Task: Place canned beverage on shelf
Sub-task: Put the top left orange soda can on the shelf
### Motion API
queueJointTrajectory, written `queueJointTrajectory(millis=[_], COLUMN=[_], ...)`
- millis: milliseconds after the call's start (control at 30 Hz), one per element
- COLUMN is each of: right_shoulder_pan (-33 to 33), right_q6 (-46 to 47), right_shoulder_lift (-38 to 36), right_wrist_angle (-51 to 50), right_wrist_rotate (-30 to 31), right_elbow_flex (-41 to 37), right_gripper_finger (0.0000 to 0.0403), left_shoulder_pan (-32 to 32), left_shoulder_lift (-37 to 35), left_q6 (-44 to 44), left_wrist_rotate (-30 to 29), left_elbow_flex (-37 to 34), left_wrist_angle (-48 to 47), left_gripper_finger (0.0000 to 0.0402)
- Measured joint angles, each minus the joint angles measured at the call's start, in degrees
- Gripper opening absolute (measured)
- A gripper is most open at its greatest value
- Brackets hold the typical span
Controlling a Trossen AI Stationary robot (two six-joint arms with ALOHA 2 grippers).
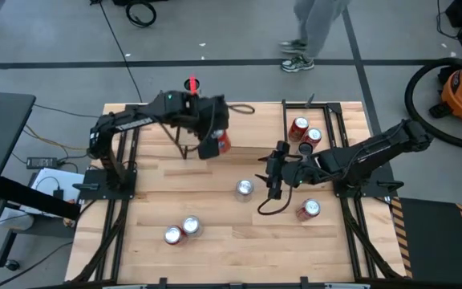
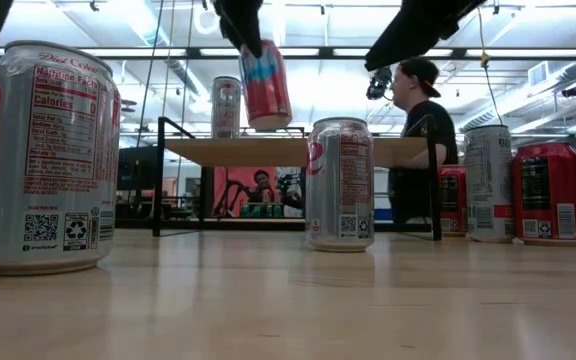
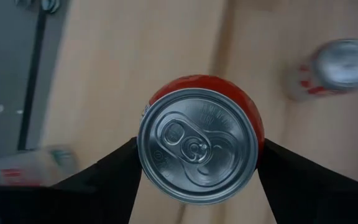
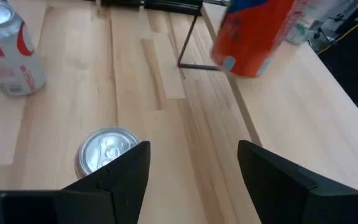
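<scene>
My left gripper (image 1: 212, 138) is shut on a red can (image 2: 267, 86), which it holds in the air above the shelf (image 2: 388, 151), a light-wood board on thin black legs. The red can also shows in the high view (image 1: 222, 143) and in the left wrist view (image 3: 199, 144). A silver can (image 2: 226, 107) stands upright on the shelf's left part. My right gripper (image 1: 274, 181) is open and empty, high over the table beside a silver can (image 1: 245, 189). That can shows close to one finger in the right wrist view (image 4: 107, 152). My left gripper pinches the red can between its two fingers, one on each side of the can's wall just below the top rim (image 3: 143, 163). The fingers (image 2: 248, 30) come from above, pointing down. The can hangs below them, tilted a little, clear of the shelf.
Two red cans (image 1: 304, 132) stand at the table's far right. Another can (image 1: 309, 209) stands near my right arm and a red can and a silver can (image 1: 182, 230) stand toward the near edge. In the low view a large silver can (image 2: 43, 155) is close by. A person stands beyond the table (image 2: 423, 110).
</scene>
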Motion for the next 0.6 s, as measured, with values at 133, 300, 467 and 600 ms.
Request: queueJointTrajectory(millis=[133, 300, 467, 600], right_shoulder_pan=[-0.2, -1.2, -1.3, -1.3], right_q6=[-0.5, -2.0, -2.2, -3.1], right_shoulder_lift=[-1.7, -2.0, -2.0, -2.0], right_wrist_angle=[3.2, 6.2, 6.5, 7.6], right_wrist_rotate=[-0.2, -1.6, -2.1, -2.1], right_elbow_flex=[-2.3, -3.4, -3.5, -3.5], right_gripper_finger=[0.0252, 0.0252, 0.0252, 0.0252], left_shoulder_pan=[4.2, 8.7, 11.3, 11.7], left_shoulder_lift=[1.0, 1.9, 2.5, 2.6], left_q6=[4.2, 7.6, 8.9, 10.0], left_wrist_rotate=[0.0, 0.2, 2.2, 2.4], left_elbow_flex=[0.9, 0.9, 1.0, 1.0], left_wrist_angle=[1.3, 0.9, -0.1, 0.7], left_gripper_finger=[0.0283, 0.0283, 0.0283, 0.0291])
